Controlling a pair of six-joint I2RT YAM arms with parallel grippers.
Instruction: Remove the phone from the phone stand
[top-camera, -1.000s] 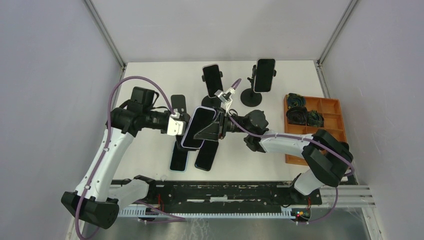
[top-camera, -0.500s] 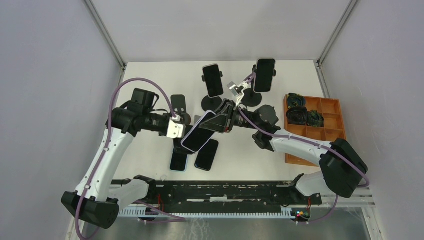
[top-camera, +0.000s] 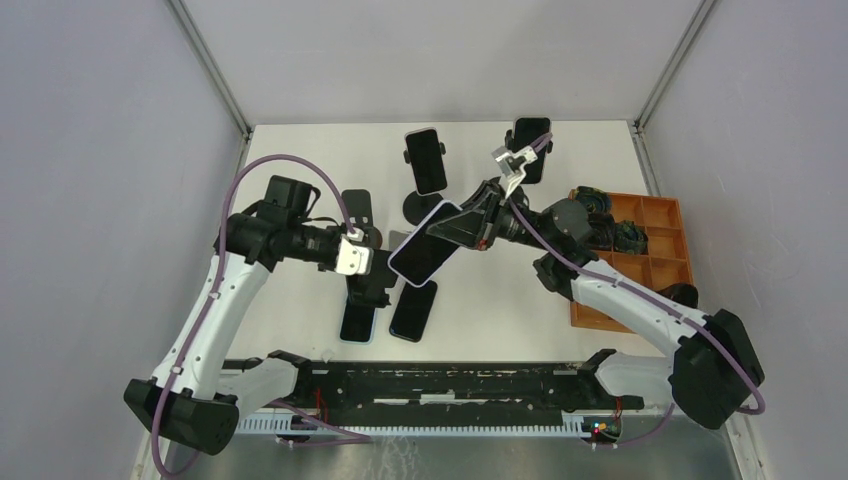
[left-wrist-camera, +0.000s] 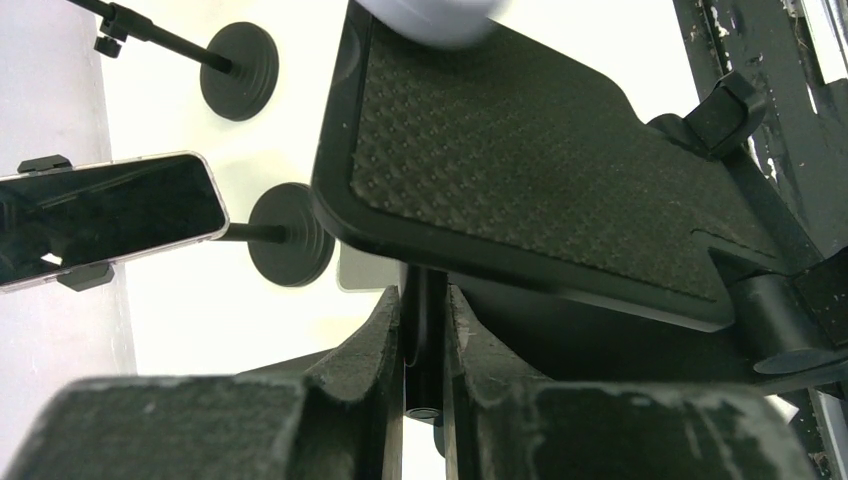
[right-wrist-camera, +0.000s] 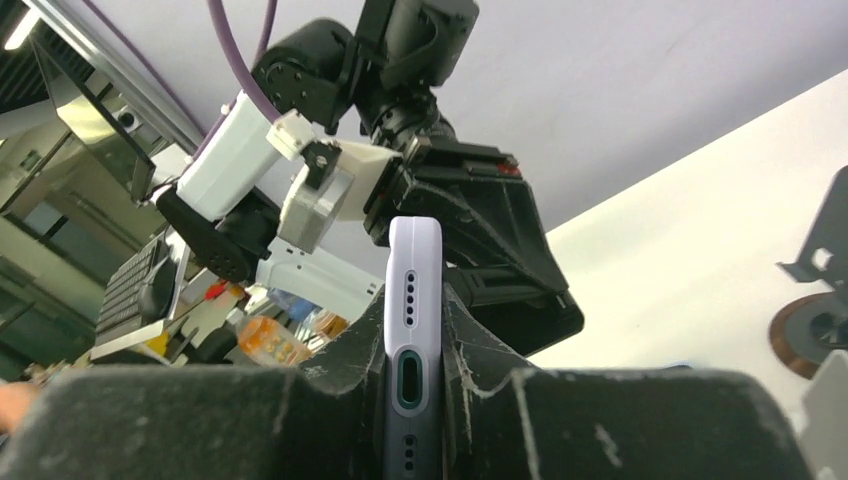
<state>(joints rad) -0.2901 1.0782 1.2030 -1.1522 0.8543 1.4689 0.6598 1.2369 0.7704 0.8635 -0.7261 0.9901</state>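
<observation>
My right gripper (top-camera: 466, 224) is shut on a phone in a lavender case (top-camera: 424, 244) and holds it in the air, apart from the black phone stand (top-camera: 376, 284). In the right wrist view the phone's bottom edge (right-wrist-camera: 413, 300) sits clamped between the fingers (right-wrist-camera: 470, 350), with the stand (right-wrist-camera: 490, 240) and the left arm beyond it. My left gripper (top-camera: 366, 270) is shut on the stand. In the left wrist view the jaws (left-wrist-camera: 424, 300) pinch the stand's thin part below its textured plate (left-wrist-camera: 520, 170), and the lavender phone (left-wrist-camera: 430, 12) shows at the top edge.
Two more phones stand on stands at the back (top-camera: 425, 160) (top-camera: 530, 148). Two dark phones lie flat near the front (top-camera: 357, 320) (top-camera: 413, 310). An orange compartment tray (top-camera: 655, 262) with dark parts sits at the right. Round stand bases (left-wrist-camera: 290, 240) (left-wrist-camera: 238, 72) show in the left wrist view.
My right gripper has carried the lavender phone up and to the right, off the stand. The left gripper has stayed nearly still, holding the stand.
</observation>
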